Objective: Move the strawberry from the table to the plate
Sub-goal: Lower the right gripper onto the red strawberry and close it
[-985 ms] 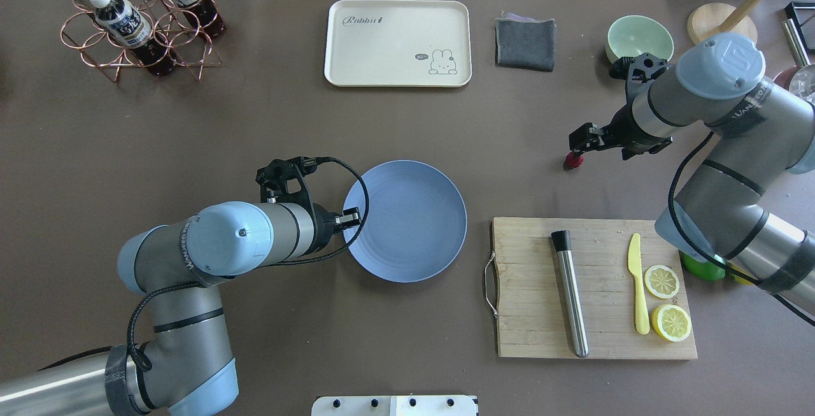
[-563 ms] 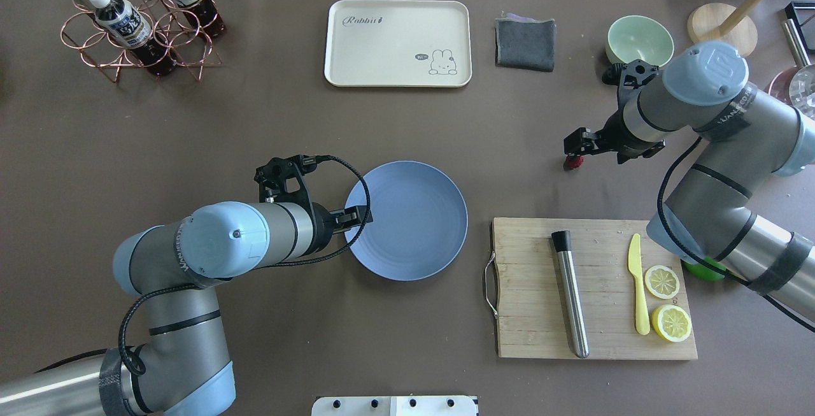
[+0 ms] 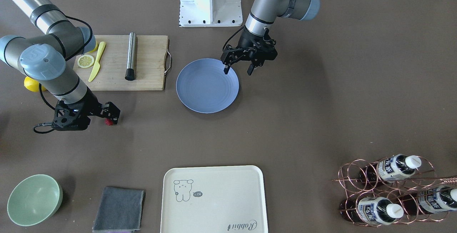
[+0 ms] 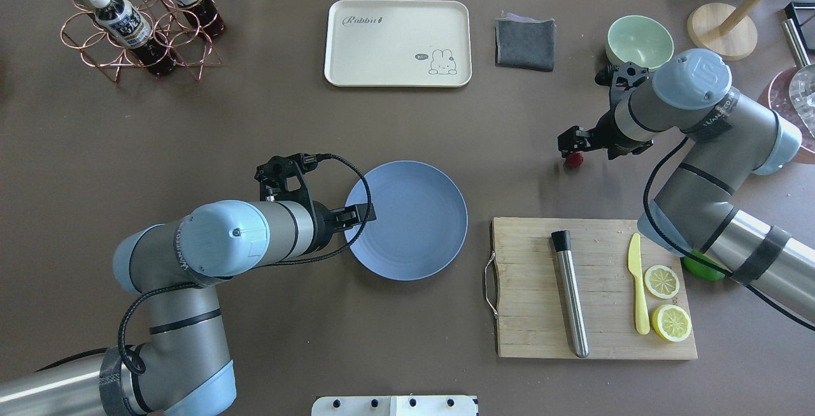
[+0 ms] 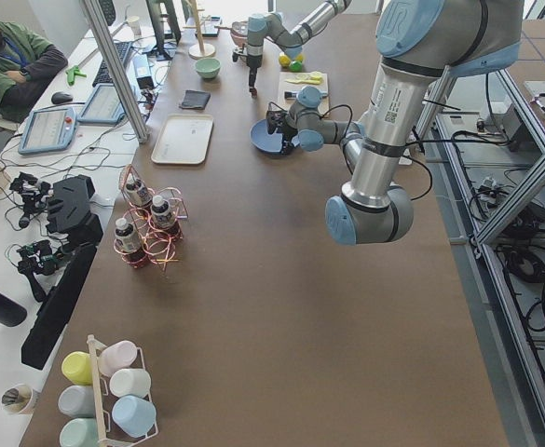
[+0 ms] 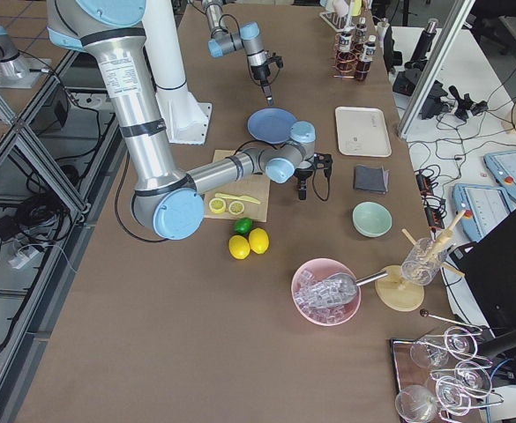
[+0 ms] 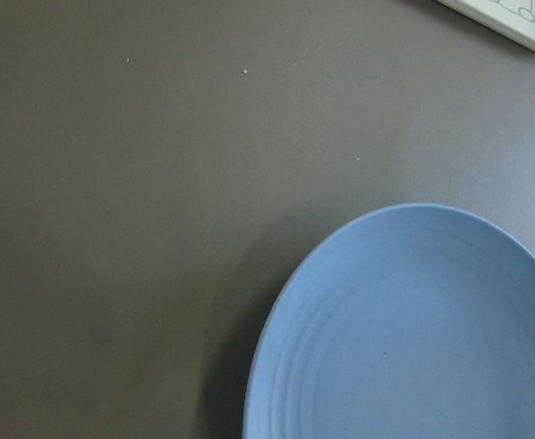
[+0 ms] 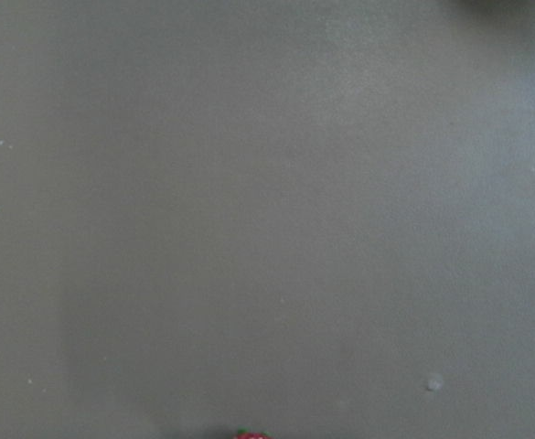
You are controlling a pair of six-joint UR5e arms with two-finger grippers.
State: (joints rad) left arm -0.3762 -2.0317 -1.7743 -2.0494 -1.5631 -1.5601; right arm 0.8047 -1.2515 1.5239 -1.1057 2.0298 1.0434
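The strawberry [image 4: 574,160] lies on the brown table [image 4: 255,116], right of the plate; it also shows as a small red berry [image 3: 109,121] in the front view and as a red sliver [image 8: 253,434] at the bottom edge of the right wrist view. My right gripper [image 4: 571,145] hangs right over it, fingers apart, empty. The light-blue plate [image 4: 414,237] sits empty at the table's middle. My left gripper [image 3: 237,69] hovers open over the plate's rim [image 3: 228,65] on my left side, holding nothing. The left wrist view shows the plate [image 7: 413,347] below.
A wooden cutting board [image 4: 535,314] with a metal muddler [image 4: 570,295], yellow knife and lemon slices lies right of the plate. A green lime [image 4: 700,269] sits under my right arm. Far side: cream tray [image 4: 398,43], grey cloth [image 4: 525,43], green bowl [image 4: 639,40], bottle rack [image 4: 137,21].
My right gripper came down toward the table; the strawberry stayed in place. My left gripper rose a little over the plate's rim.
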